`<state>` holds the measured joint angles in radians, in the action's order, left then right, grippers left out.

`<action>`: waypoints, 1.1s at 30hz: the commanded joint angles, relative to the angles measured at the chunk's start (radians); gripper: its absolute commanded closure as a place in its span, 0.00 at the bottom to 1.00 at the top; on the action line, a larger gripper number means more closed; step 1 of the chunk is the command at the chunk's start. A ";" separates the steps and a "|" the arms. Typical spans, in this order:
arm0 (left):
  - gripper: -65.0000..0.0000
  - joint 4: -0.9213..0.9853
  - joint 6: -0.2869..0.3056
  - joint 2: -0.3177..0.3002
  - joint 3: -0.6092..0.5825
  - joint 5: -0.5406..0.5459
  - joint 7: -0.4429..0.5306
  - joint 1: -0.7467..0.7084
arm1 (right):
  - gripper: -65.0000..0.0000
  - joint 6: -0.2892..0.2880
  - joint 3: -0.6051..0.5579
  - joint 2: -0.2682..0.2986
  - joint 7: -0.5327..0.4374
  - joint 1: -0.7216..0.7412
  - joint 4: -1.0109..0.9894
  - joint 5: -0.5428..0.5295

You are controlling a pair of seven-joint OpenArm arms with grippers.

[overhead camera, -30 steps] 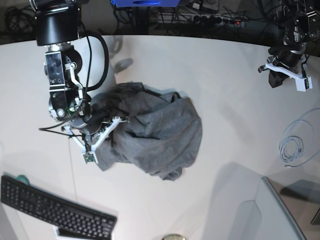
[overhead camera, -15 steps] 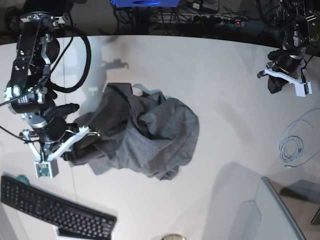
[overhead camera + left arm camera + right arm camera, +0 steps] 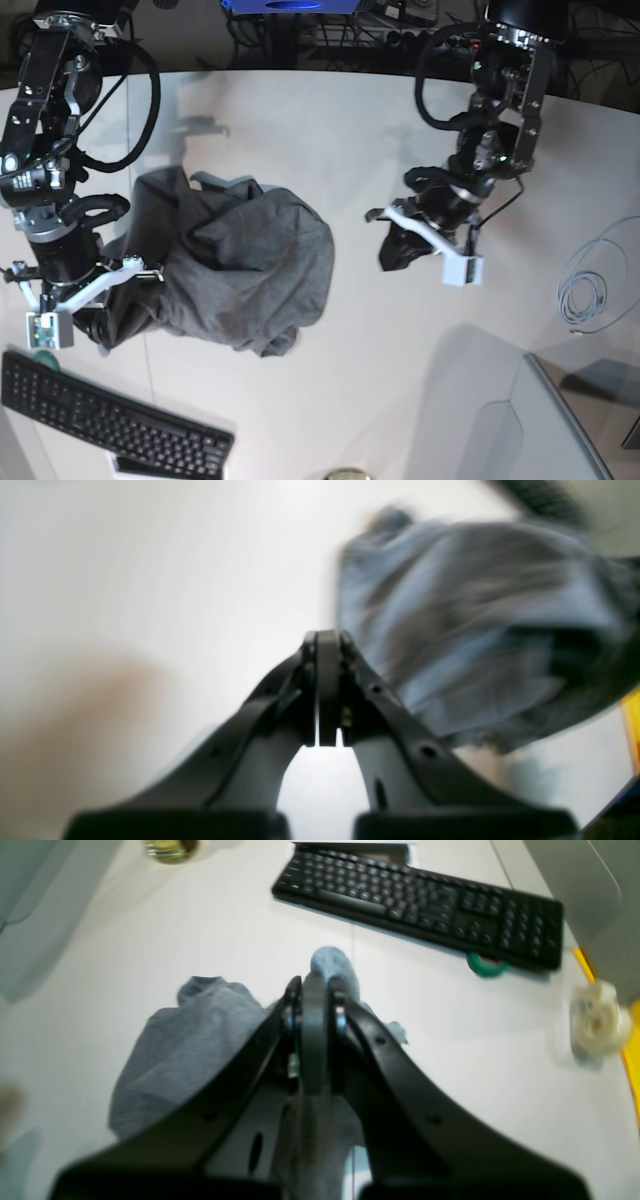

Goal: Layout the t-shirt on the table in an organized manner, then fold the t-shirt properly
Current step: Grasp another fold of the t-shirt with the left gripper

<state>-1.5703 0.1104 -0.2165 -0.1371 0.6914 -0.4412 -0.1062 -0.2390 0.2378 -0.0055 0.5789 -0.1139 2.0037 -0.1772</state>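
Both arms [image 3: 45, 120] black w/ looping black cables, white brackets; each claw [image 3: 327, 690] black, tapered, w/ screw holes.

T-shirt [image 3: 235, 265] dragged toward keyboard side by right gripper [image 3: 95, 290]; left gripper [image 3: 400, 240] swung inward over table.

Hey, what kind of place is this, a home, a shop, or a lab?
Most likely a robotics lab or office workbench: two robot arms work over a white table, a black keyboard lies at its edge, and cables and a power strip clutter the back.

No legible text, labels, brands or numbers in any view. Key legends on the keyboard [image 3: 425, 905] are too blurred to read. The t-shirt [image 3: 235, 270] shows no print.
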 commanded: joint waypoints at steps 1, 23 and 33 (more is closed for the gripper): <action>0.94 -0.002 0.012 0.007 -0.040 0.007 0.017 0.038 | 1.00 -0.003 0.001 0.000 -0.032 0.016 0.022 -0.006; 0.73 0.160 0.012 0.150 -0.810 -0.235 0.022 0.293 | 1.00 -0.006 0.001 0.000 0.023 0.009 0.016 -0.005; 0.73 0.538 0.012 0.332 -0.563 -0.437 0.126 0.376 | 1.00 -0.007 -0.001 0.000 0.023 -0.005 0.016 -0.005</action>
<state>-1.0149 0.1284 0.1066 -0.7021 0.2501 -0.3401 0.2474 -0.2401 0.2356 -0.0105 0.6292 -0.1291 2.0026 -0.1761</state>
